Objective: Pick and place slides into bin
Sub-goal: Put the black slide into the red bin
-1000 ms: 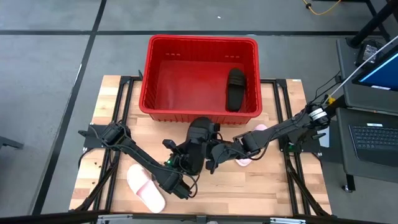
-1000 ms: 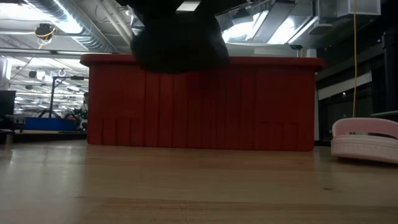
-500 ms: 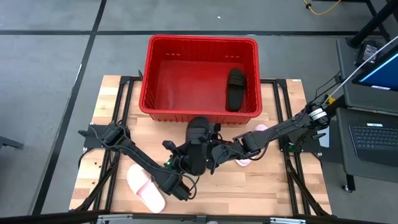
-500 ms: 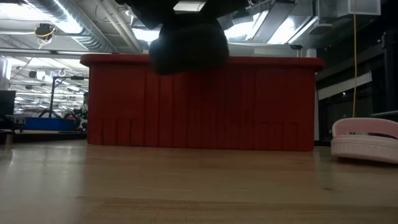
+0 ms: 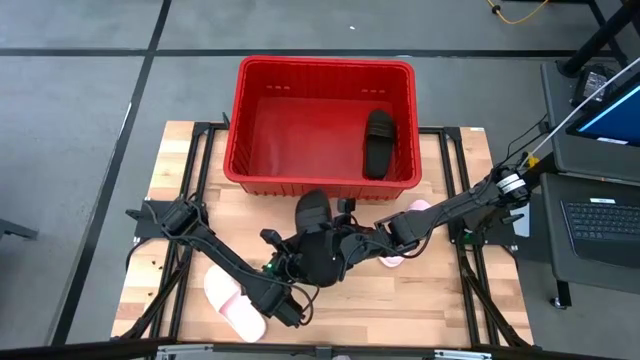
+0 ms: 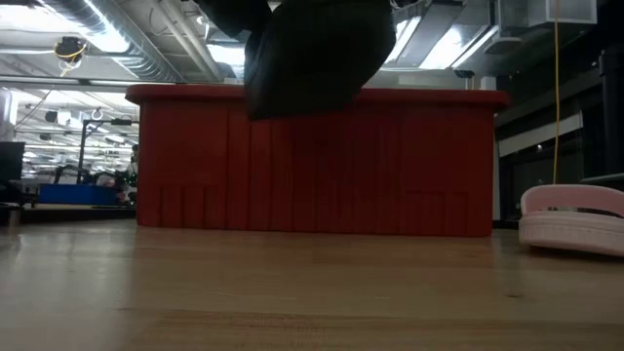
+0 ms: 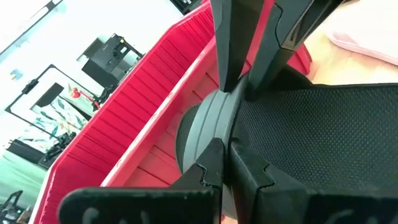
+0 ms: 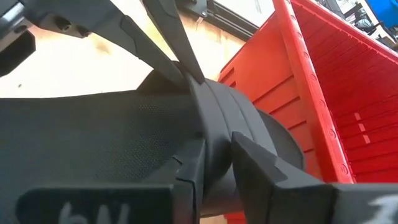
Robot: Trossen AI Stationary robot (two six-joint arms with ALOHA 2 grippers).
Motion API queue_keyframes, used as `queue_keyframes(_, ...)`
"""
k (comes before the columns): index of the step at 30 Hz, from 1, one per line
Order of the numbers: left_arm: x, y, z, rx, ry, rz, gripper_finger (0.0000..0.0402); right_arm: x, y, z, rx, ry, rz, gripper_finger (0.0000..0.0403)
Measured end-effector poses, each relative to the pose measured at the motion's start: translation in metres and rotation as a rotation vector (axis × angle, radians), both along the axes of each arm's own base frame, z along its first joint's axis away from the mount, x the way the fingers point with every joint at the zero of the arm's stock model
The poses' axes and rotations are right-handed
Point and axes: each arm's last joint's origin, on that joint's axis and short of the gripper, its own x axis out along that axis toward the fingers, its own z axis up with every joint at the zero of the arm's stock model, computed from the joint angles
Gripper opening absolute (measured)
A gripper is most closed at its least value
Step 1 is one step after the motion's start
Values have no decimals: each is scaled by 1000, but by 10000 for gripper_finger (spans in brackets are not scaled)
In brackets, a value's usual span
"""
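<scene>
Left gripper (image 5: 283, 262) clamped on the black slide (image 5: 318, 240), held off the surface at six o'clock of the bin (image 5: 232, 150), the right gripper (image 5: 347, 243) pinching its other edge: the left should let go and back off, leaving the slide to the right.

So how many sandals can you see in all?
4. One black lies in the red bin. One black is gripped between both grippers, above the table. One pink lies near the front-left, another pink under the right arm.

Bin (image 5: 322, 75) red; slides black (image 5: 378, 142), pale pink (image 5: 235, 303).
</scene>
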Motion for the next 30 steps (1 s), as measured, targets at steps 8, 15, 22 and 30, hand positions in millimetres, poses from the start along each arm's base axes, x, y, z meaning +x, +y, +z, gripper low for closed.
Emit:
queue_keyframes(8,0,-1,0,20,6,-10,5,0,0,0,-20,7,5,15)
queue_keyframes(15,0,-1,1,53,10,-24,23,0,-1,0,-25,7,2,15)
queue_keyframes(22,-6,-10,3,121,9,-76,53,1,-1,-1,-26,-2,-6,15)
queue_keyframes(30,-28,-24,29,132,-62,-155,65,4,5,10,-20,-45,25,15)
